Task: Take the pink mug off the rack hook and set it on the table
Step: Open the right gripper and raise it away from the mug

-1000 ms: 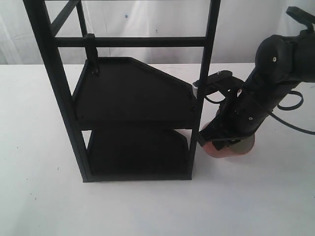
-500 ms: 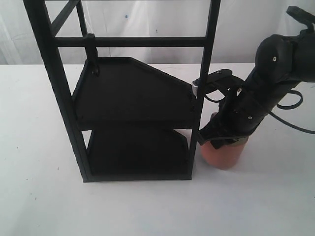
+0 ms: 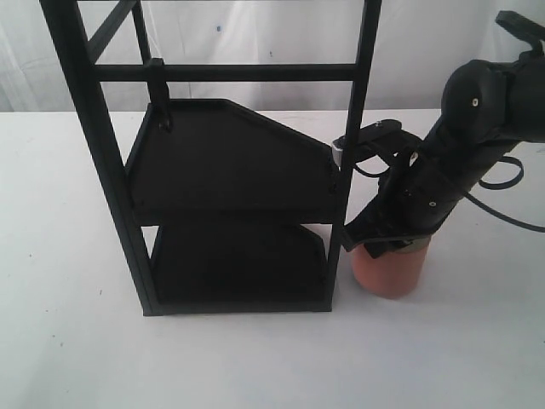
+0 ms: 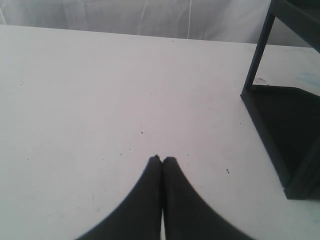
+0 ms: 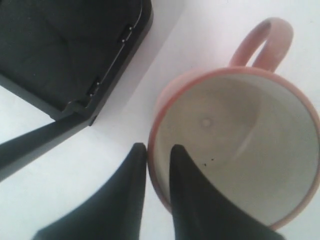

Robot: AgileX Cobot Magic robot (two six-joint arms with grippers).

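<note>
As the pink mug (image 3: pixel 387 274) stands upright on the desk (image 3: pixel 170 366), off the black rack (image 3: pixel 230 170) and just beside its right front post, the setting-down looks nearly finished. The right hand (image 5: pixel 156 150) has loosened its grip on the mug's wall: 1 finger is inside the cream interior and 1 outside, with the rim between them. I think this grip served to keep the mug vertical, and it left the loop handle (image 5: pixel 262 42) free on the side away from the fingers. The left hand (image 4: pixel 161 160) is clenched on nothing, its 2 tips touching, raised well over the desk and well apart from the mug. The rack's base corner lies near the mug, so the right hand should probably open only a little and rise straight up. On the side away from the rack, the desk gives more room.
</note>
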